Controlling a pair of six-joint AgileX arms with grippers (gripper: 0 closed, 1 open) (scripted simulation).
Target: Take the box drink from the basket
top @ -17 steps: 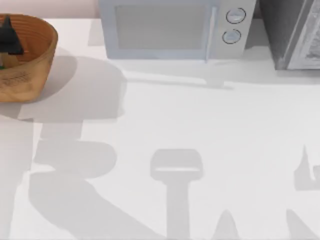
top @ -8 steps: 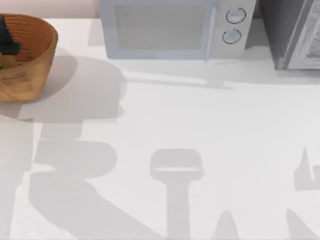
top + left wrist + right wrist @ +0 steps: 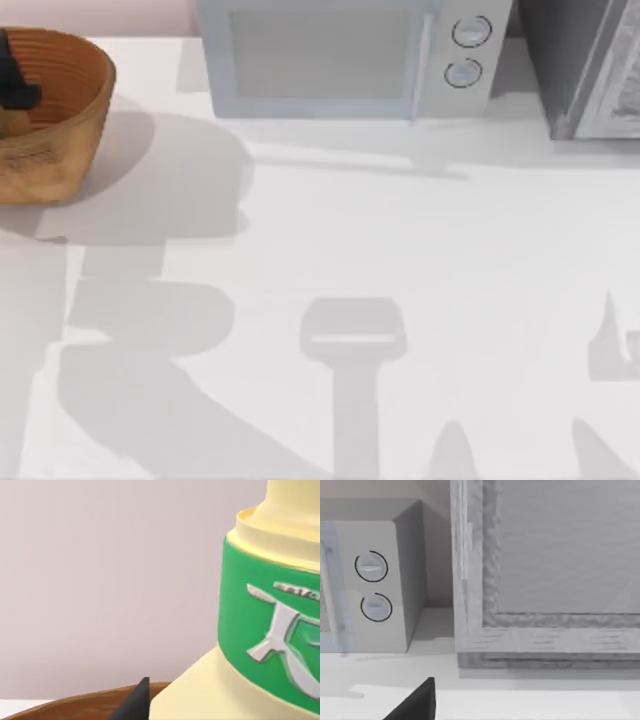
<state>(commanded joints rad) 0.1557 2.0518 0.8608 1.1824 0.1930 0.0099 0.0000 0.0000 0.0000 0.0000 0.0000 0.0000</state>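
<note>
From above, my left end effector [image 3: 12, 85] reaches down into the basket [image 3: 70, 120] at the tabletop's [image 3: 400, 250] ten o'clock corner, left of the microwave [image 3: 340, 55]; my left arm is plainly the nearer one. At my left wrist, the box drink [image 3: 260, 630] looms close and upright, long axis vertical, above the basket rim [image 3: 75, 705]. I cannot tell whether my fingers clamp it. At my right wrist, my right end effector [image 3: 417, 702] idles facing the grey cabinet; its fingers' state I cannot tell either.
</note>
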